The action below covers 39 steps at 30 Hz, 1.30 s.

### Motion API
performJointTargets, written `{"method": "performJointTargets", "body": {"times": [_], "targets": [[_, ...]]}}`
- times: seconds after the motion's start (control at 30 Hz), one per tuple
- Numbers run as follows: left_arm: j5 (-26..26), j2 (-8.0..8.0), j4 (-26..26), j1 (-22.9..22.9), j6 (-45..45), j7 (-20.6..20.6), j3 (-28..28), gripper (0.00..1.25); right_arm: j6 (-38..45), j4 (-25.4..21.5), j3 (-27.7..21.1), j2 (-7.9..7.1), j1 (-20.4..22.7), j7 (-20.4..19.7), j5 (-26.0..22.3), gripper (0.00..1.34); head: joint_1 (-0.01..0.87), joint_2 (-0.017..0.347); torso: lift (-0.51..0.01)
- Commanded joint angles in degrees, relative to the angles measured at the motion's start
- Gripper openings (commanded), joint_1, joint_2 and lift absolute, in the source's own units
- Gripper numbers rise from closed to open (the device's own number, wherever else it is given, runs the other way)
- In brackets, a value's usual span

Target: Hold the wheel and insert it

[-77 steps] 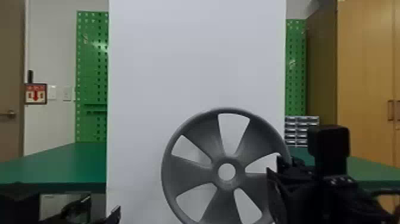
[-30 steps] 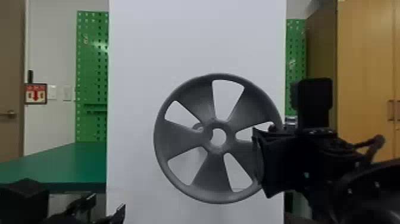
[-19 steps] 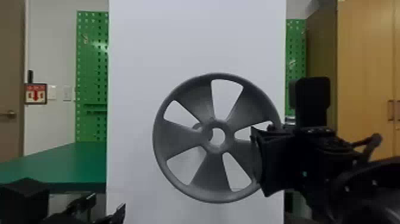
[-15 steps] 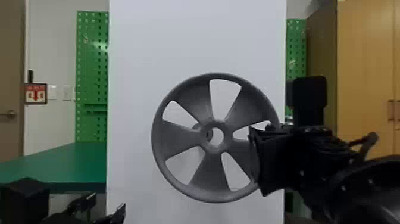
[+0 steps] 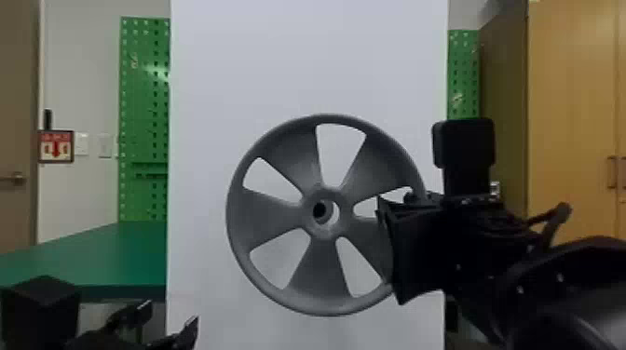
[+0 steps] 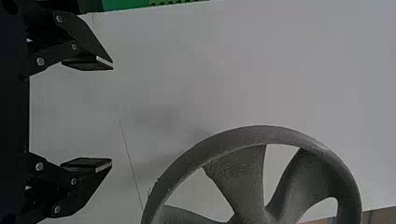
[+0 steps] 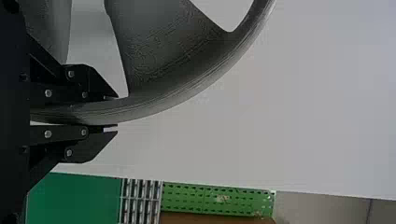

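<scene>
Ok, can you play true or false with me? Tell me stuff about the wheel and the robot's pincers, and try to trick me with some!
1. The right pincer has hold of the grey wheel by its rim. True.
2. The wheel is lying flat on a table. False: it is held upright in front of the white panel.
3. The left pincer is open. True.
4. The wheel has only three openings between its spokes. False: it has five.
</scene>
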Motion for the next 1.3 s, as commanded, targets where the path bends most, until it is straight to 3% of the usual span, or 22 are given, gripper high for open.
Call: {"method": "performJointTargets", "body": {"times": [0.0, 1.27], "targets": [[-0.26, 0.0, 0.0, -0.12, 0.0, 0.0, -0.17, 0.74, -0.34, 0.43, 0.21, 0.05, -0.19, -0.07, -0.09, 0.17, 0.0, 0.0, -0.499], [-0.53, 0.26, 0.09, -0.39, 0.0, 0.09, -0.61, 0.74, -1.83, 2.01, 0.83, 0.05, -0.45, -0.25, -0.62, 0.17, 0.0, 0.0, -0.499]]}}
